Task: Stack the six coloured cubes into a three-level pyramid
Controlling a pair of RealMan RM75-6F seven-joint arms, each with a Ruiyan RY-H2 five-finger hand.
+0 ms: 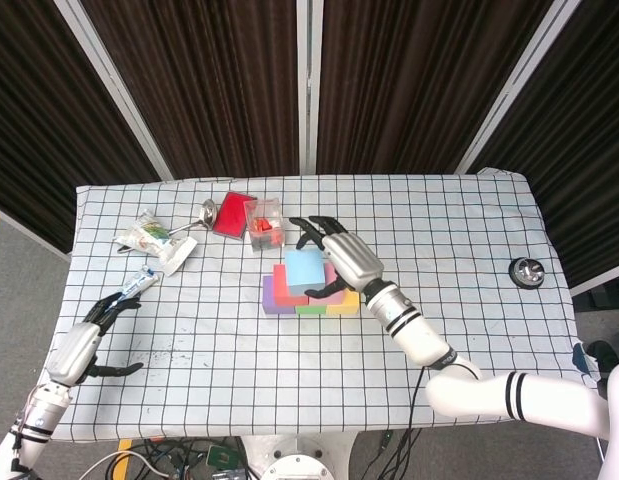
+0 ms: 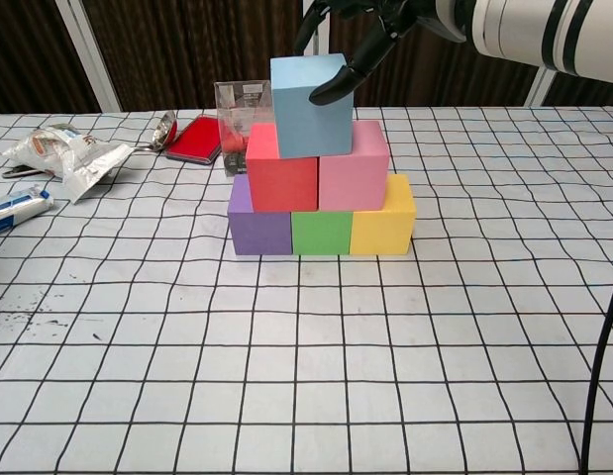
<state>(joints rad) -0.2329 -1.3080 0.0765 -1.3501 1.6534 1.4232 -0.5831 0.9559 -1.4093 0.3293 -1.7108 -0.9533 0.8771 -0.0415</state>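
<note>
Low in the frame's centre, your pyramid's base runs purple cube [image 2: 258,223], green cube [image 2: 321,233], yellow cube [image 2: 382,223]; above sit red [image 2: 282,170] and pink [image 2: 354,163]. The blue cube [image 2: 308,107] looks light and easily nudged, so take its opposite side faces; your right robot hand [image 2: 370,30] touches it, fingers spread. The left robot hand [image 1: 81,345] rests released.

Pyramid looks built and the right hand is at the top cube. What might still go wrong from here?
The right hand has a fingertip at the light blue cube; a push or snag may slide it off the red cube and pink cube. The light blue cube sits slightly left of centre, so a nudge could tip it. The clear container stands close behind the stack and might be knocked.
</note>
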